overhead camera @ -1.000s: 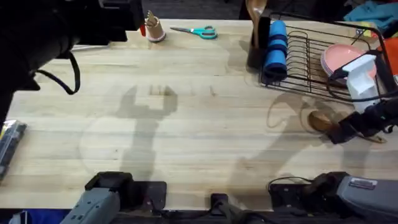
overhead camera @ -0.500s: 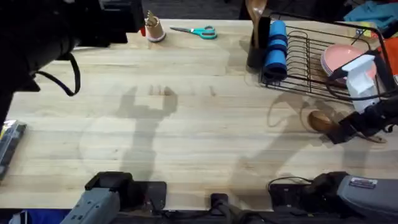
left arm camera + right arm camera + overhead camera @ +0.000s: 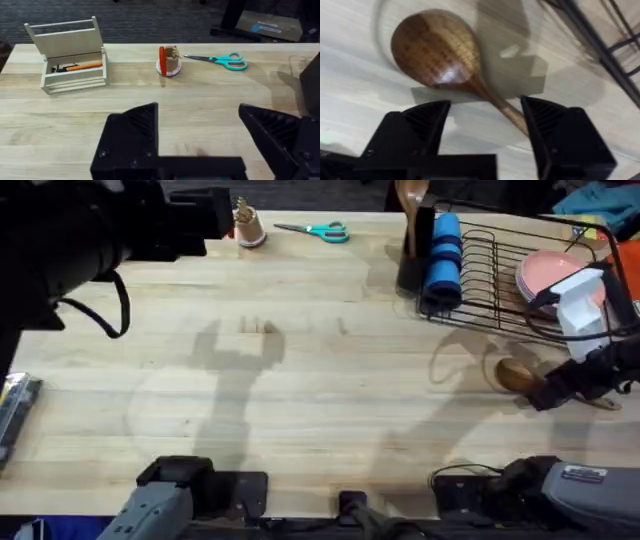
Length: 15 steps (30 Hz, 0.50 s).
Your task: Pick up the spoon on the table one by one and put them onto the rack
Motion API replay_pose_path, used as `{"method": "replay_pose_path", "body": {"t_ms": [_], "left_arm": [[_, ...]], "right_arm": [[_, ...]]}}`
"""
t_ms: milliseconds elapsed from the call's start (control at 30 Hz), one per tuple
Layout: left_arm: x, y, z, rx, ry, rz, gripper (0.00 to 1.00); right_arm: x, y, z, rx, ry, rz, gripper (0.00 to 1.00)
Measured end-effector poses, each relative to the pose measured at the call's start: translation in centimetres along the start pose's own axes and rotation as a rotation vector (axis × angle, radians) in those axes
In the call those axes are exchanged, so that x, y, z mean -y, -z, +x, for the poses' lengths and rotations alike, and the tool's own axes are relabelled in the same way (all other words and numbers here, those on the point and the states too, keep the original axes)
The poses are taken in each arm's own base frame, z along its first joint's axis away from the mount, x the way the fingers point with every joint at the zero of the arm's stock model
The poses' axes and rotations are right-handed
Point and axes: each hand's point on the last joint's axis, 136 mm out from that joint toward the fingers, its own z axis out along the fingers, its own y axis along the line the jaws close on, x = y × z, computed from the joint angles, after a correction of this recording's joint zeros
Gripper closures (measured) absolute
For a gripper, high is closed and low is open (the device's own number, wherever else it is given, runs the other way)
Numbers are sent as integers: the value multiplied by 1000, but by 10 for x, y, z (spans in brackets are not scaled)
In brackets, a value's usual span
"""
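Down at the table's (image 3: 300, 390) right side, just in front of the black wire rack (image 3: 500, 280), lay the brown wooden spoon (image 3: 515, 376), flat on the planks, bowl toward the middle and handle running out toward the edge. Over that handle sat the right gripper (image 3: 560, 390), low on the wood; the right wrist view showed its black fingers (image 3: 415, 132) spread apart, one on each side of the handle (image 3: 505, 107), jaws released and not yet pinching it. Another wooden spoon (image 3: 410, 198) stood upright in the rack's tall black utensil cup (image 3: 415, 250), beside a blue item (image 3: 443, 260) in the slots, and a pink plate (image 3: 545, 275) rested farther along. Up high at the far left hung the left gripper (image 3: 197, 132), jaws wide open and holding nothing. Beyond it stood a beige box-shaped holder (image 3: 70, 55), a small round cup of small items and teal-handled scissors (image 3: 222, 60).
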Motion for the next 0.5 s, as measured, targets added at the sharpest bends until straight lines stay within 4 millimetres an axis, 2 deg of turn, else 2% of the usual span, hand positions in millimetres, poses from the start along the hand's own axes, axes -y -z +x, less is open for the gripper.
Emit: {"method": "replay_pose_path", "body": {"t_ms": [200, 400, 500], "left_arm": [[0, 0, 0, -1, 0, 0, 7], [0, 0, 0, -1, 0, 0, 8], [0, 0, 0, -1, 0, 0, 7]], "right_arm": [[-7, -1, 1, 1, 1, -31, 331], [-6, -1, 0, 3, 1, -25, 596], [-4, -1, -1, 6, 4, -17, 660]]}}
